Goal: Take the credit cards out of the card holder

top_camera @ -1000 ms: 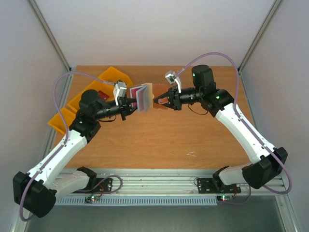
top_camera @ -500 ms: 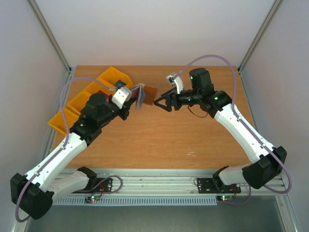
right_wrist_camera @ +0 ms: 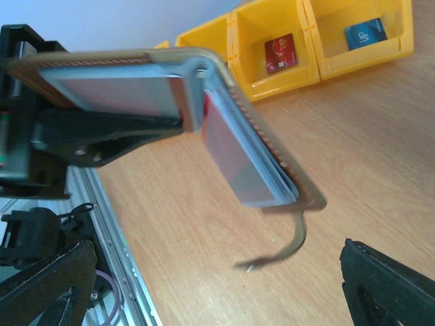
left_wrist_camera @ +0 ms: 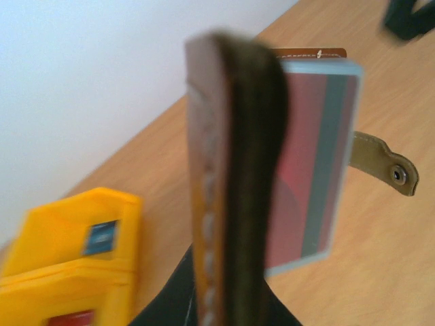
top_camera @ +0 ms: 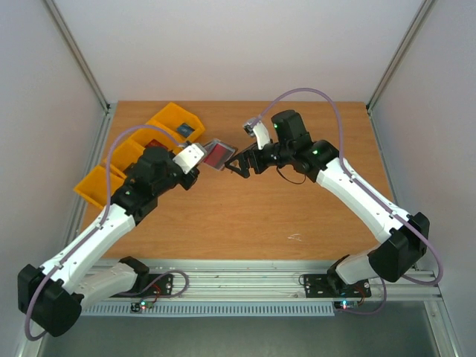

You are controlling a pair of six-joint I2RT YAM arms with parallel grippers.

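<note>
top external has my left gripper (top_camera: 199, 155) clamped on the card holder (top_camera: 217, 154), which i've swung from upright to tilted and open above the table. my right gripper (top_camera: 236, 162) has moved in just beside it, jaws spread and empty. the credit cards (right_wrist_camera: 238, 163) are still pocketed, i judge reachable now; right wrist shows the free flap drooping with the clasp tab (right_wrist_camera: 293, 238) dangling, where left wrist gives mostly the brown edge, with the tab and red cards behind it.
</note>
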